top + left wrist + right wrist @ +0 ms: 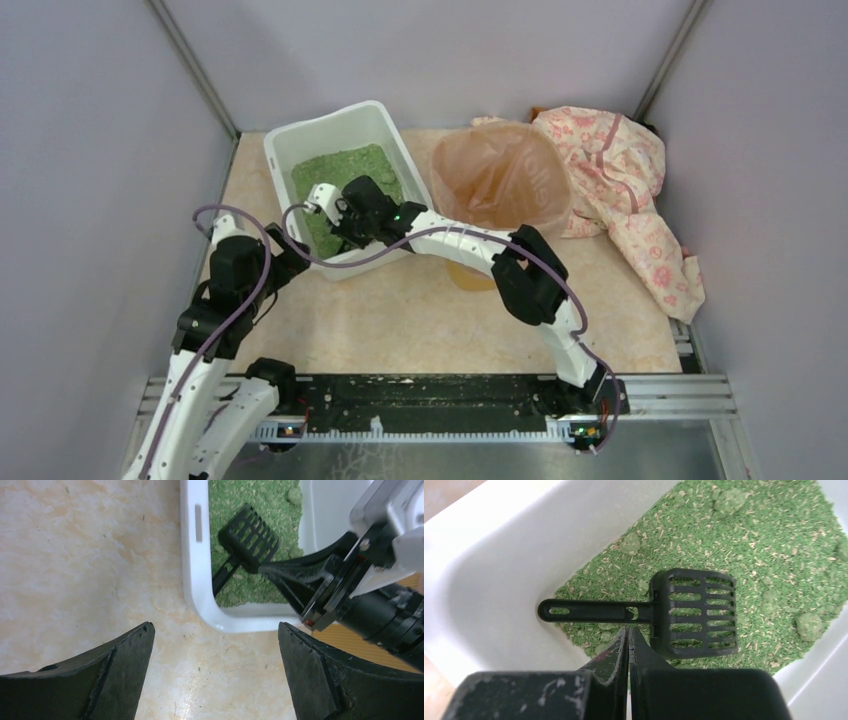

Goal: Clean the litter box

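Scoop (694, 612) laid in litter box (484, 565); right gripper (629, 630) fingers pressed together by handle; left gripper (215, 626) fingers spread apart.

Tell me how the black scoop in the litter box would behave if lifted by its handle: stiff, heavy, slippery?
The scoop looks like rigid moulded plastic, so it should probably stay stiff. Its open slots and thin handle suggest it is light. Lying flat on loose litter, it would likely slide, not roll, when pushed.
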Tool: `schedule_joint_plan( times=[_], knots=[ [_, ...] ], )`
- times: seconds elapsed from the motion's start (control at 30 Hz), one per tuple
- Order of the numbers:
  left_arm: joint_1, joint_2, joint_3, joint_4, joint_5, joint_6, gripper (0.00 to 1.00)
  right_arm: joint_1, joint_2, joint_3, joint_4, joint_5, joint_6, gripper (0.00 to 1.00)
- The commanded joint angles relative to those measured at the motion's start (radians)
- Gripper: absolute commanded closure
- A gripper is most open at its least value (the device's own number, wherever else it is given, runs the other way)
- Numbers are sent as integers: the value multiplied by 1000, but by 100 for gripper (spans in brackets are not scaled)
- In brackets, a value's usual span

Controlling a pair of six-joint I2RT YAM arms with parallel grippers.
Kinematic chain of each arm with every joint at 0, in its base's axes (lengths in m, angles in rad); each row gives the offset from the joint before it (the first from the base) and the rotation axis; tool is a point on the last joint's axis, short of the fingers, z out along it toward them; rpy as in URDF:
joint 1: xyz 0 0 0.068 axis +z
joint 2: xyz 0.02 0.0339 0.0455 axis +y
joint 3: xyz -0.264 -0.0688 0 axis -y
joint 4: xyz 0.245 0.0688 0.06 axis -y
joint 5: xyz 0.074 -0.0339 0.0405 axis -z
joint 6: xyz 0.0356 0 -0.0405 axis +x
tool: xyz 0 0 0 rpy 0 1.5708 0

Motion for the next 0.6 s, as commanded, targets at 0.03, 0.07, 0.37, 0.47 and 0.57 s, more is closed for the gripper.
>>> schedule_joint_plan(
  times=[0.03,0.07,0.37,0.47,0.57],
  knots=[
    [-2,-60,-15,35,-29,8,1,71,-47,-110,-164,-145,10,100],
    [-2,-61,-14,36,-33,9,1,75,-51,-119,-167,-153,14,100],
    [-1,-45,-25,61,-37,-4,1,138,-116,-211,-178,-219,41,100],
    [-1,-49,-25,60,-54,-16,1,162,-144,-269,-155,-229,80,100],
    [-2,-67,-27,52,-93,-35,1,181,-184,-360,-67,-290,132,100]
  ],
)
